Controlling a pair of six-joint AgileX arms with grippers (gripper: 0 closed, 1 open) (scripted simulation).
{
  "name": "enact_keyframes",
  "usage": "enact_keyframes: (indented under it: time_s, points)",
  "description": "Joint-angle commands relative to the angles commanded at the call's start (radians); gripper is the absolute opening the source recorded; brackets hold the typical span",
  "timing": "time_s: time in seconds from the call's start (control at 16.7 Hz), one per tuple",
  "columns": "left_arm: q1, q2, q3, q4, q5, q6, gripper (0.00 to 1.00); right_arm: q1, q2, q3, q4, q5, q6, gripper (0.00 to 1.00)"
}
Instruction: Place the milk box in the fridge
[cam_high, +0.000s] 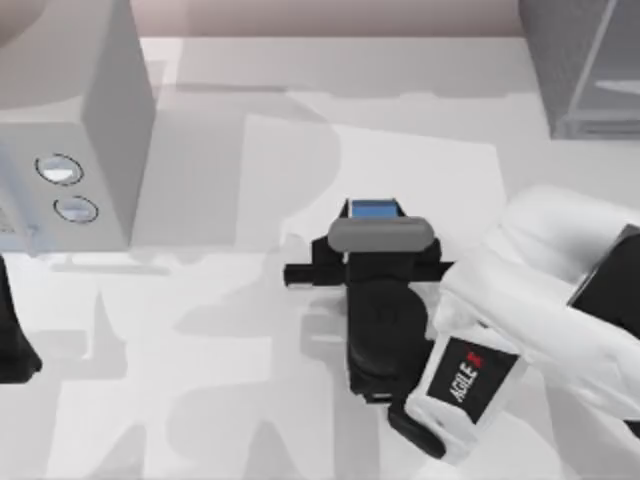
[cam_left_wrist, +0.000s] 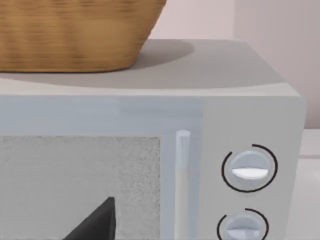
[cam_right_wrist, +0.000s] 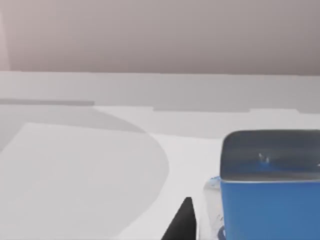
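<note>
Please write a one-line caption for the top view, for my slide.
Right gripper poised over the milk box at mid-table; fridge at far right corner.

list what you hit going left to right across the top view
left arm at the edge → light grey box with two knobs → milk box under the right gripper → fridge

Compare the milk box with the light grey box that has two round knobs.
The milk box is small with a blue top; the knobbed box is far larger and plain grey. The milk box stands mid-table at the right tool; the knobbed box sits at the table's left, carrying a wicker basket. Both stand upright.
</note>
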Motion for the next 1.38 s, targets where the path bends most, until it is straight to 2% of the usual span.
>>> enact_keyframes:
  time_s: [0.6, 1.02, 1.2, 1.38]
  points:
    - [0.0, 0.0, 0.0, 0.0, 0.0, 0.0, 1.0, 0.0, -0.446, -0.032, -0.397, -0.001, 0.009, 0.0]
    - [0.0, 0.0, 0.0, 0.0, 0.0, 0.0, 1.0, 0.002, -0.475, -0.035, -0.426, 0.0, 0.011, 0.0]
    - [0.0, 0.0, 0.0, 0.0, 0.0, 0.0, 1.0, -0.033, -0.533, -0.088, -0.48, -0.049, 0.005, 0.0]
    - [0.0, 0.0, 0.0, 0.0, 0.0, 0.0, 1.0, -0.098, -0.668, -0.19, -0.599, -0.15, -0.007, 0.0]
